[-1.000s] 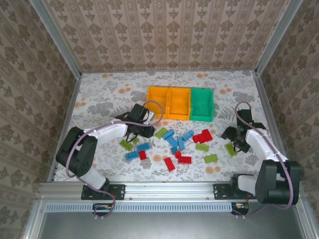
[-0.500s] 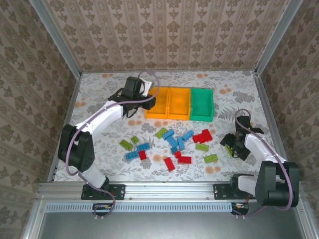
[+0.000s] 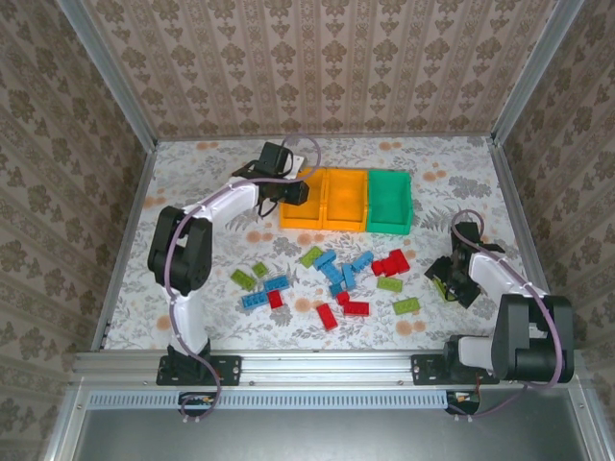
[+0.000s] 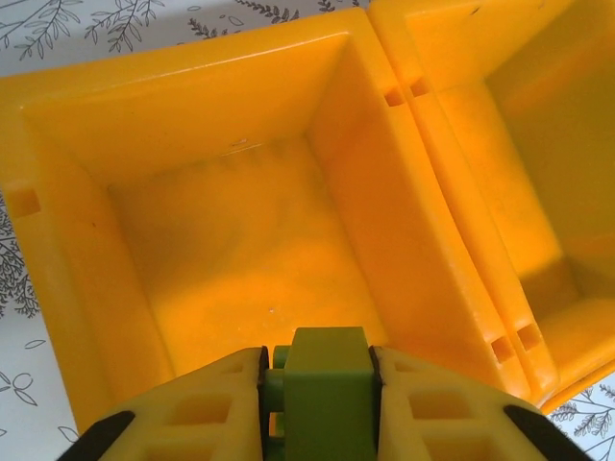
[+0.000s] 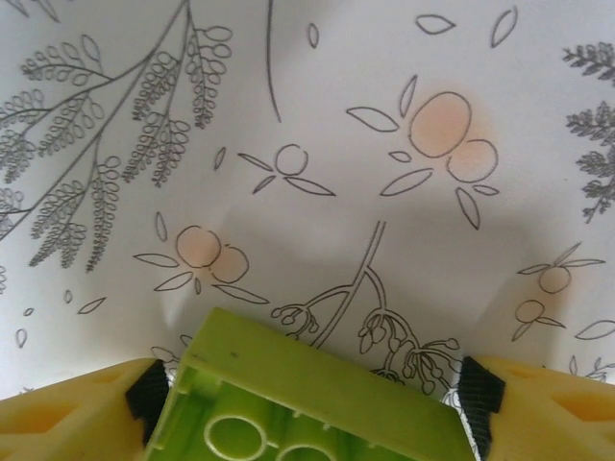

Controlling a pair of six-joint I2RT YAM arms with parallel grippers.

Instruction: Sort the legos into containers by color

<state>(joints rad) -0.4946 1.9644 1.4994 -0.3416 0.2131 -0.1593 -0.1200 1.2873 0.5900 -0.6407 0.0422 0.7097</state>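
My left gripper (image 3: 288,189) hangs over the left orange-yellow bin (image 3: 307,213), shut on a lime green brick (image 4: 327,384). That bin's bare floor (image 4: 240,250) lies right below the brick, with the middle orange-yellow bin (image 4: 538,144) beside it. The green bin (image 3: 389,204) stands at the right end of the row. My right gripper (image 3: 448,284) is down at the table on the right. Its open jaws stand on either side of another lime green brick (image 5: 307,408), which lies hollow side up. Blue (image 3: 333,273), red (image 3: 392,261) and lime (image 3: 389,284) bricks lie scattered mid-table.
The middle orange-yellow bin (image 3: 346,202) touches both neighbours. The floral tablecloth (image 3: 192,192) is bordered by metal rails (image 3: 130,221) and papered walls. A red brick (image 3: 327,317) and a lime brick (image 3: 406,306) lie nearest the front edge.
My left arm has carried its lime brick from the pile up and back to over the left orange-yellow bin. My right gripper has dropped down around the lime brick on the right.
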